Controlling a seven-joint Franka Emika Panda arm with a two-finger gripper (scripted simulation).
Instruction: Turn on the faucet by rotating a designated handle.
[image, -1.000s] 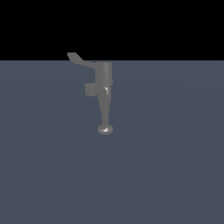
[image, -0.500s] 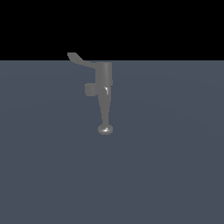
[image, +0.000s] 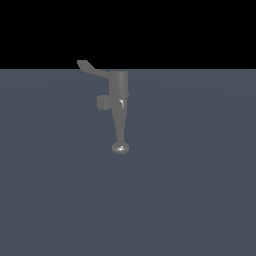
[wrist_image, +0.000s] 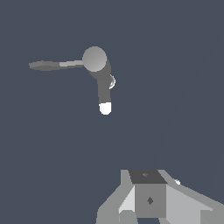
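The grey metallic faucet (image: 119, 87) stands on the flat grey-blue floor in the exterior view. Its tapering stem runs down to a rounded base (image: 120, 148). The handle (image: 92, 69), a thin flat lever with a curved tip, juts from the cylinder's top toward the exterior view's left. Seen from above in the wrist view, the faucet (wrist_image: 94, 59) shows the handle (wrist_image: 54, 65) sticking out sideways and the stem ending in a bright tip (wrist_image: 105, 108). Part of my gripper (wrist_image: 148, 201) shows at the frame edge, well apart from the faucet, touching nothing. The exterior view does not show it.
A short stubby side knob (image: 103, 102) sits on the cylinder below the handle. The grey-blue floor (image: 200, 200) stretches around the faucet, and above its far edge the background is black.
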